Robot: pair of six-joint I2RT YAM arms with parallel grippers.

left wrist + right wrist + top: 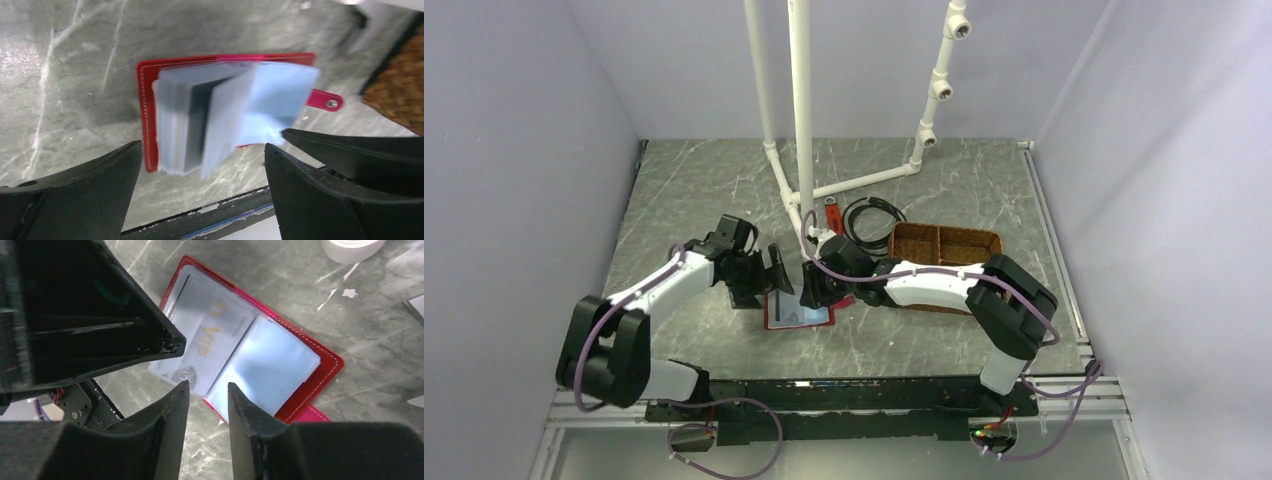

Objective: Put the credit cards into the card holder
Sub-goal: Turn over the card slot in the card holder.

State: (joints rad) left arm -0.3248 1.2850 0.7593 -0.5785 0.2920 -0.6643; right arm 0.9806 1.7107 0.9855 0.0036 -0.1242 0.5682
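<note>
Plainly, part of the work is done. Nearest the arm bases, the small red leather-like folding card holder point(799, 312) is laid open and flat on the grey marbled table point(694, 190), with its pale clear pockets fanned upward. In one page of pockets a pale grey-white card lettered VIP in gold point(210, 337) is seen fully sleeved, and that one may be counted as placed. The other pockets are pale and blurred, so whether they are filled cannot be told.

Over the holder, the left gripper point(201, 150) is held with its fingers spread wide and nothing between them. Beside it, the right gripper point(206, 390) hovers with its fingers parted by only a narrow gap, and no card is gripped there.

No loose card can be picked out with certainty, so how many remain is judged unknown. The holder is not yet folded, and its red snap tab point(325, 100) lies free.

Farther back, a brown woven divided tray point(944, 245) and a coiled black cable point(869, 215) are set, with a white pipe frame point(802, 120) beyond them.
</note>
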